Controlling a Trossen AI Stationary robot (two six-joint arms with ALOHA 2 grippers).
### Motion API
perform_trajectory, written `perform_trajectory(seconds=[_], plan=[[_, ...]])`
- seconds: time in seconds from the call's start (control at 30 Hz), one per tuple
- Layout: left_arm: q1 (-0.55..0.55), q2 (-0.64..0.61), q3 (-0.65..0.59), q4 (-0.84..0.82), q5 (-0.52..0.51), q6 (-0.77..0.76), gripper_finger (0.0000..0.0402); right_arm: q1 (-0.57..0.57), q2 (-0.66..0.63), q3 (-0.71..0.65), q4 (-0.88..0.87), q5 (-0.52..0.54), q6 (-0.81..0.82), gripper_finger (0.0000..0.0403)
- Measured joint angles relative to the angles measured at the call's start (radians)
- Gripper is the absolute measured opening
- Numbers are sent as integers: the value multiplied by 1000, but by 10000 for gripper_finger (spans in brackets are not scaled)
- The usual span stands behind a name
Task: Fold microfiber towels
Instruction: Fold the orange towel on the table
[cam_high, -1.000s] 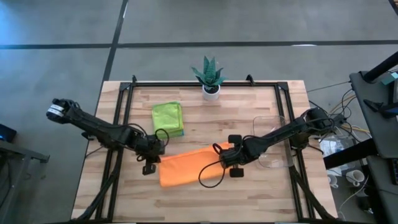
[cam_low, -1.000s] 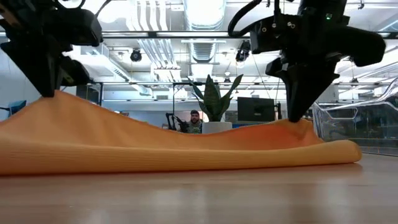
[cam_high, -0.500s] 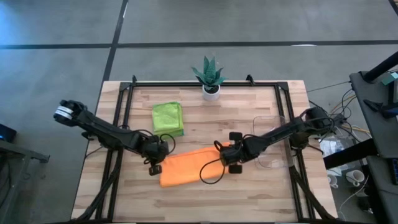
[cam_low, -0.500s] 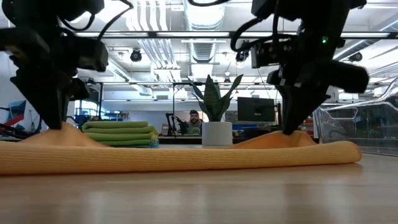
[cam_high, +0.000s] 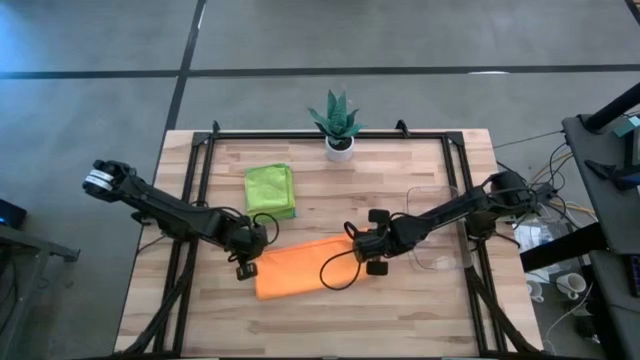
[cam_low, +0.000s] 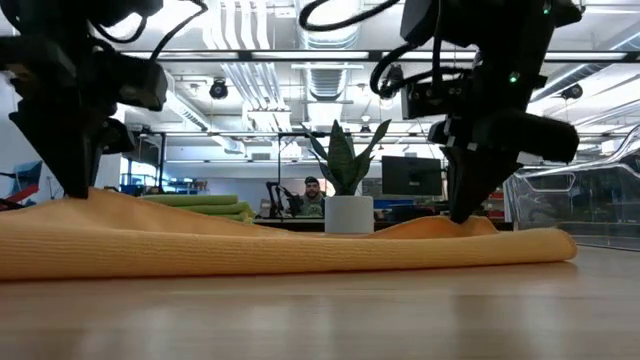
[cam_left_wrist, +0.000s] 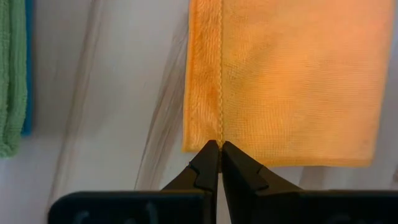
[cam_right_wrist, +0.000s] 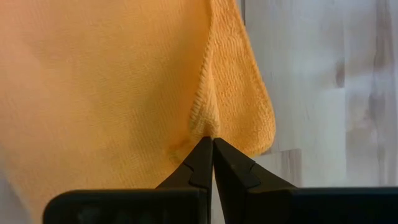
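1. The left gripper (cam_high: 250, 250) is sitting low over the wooden table (cam_high: 400, 300), its two fingers pressed together and pinching the hem of the orange towel (cam_high: 300, 265) at that towel's left end.
2. In the left wrist view, the left gripper (cam_left_wrist: 220, 148) is clamping the orange towel (cam_left_wrist: 286, 74) right on the stitched seam, just in from a corner.
3. The right gripper (cam_high: 358, 240) is gripping the opposite end of the same towel, its fingers likewise clenched on the cloth.
4. In the right wrist view, the right gripper (cam_right_wrist: 212, 142) is biting a raised ridge of the orange towel (cam_right_wrist: 93, 74) beside a rounded, doubled-over corner.
5. Between the two grippers the orange towel (cam_low: 280, 245) is lying flat across the table, rising slightly at each pinched end.
6. Beyond the left gripper, a stack of folded towels (cam_high: 270, 190) is resting, lime green on top with a blue edge showing underneath.
7. Beyond the right gripper, a clear plastic tray (cam_high: 440, 225) is sitting near the table's right edge.
8. A potted plant (cam_high: 338, 120) is standing at the far edge.
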Motion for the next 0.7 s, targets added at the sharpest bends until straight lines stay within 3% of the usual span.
perform_trajectory(seconds=[0.3, 0.47, 0.7], plan=[[0, 75, -2, 14, -14, -4, 0, -4, 26, -10, 19, 79, 0, 11], [0, 87, 0, 10, -16, -3, 0, -4, 21, -10, 15, 135, 5, 35], [-1, 82, 0, 10, -11, 4, 0, -4, 12, -10, 17, 104, -7, 49]])
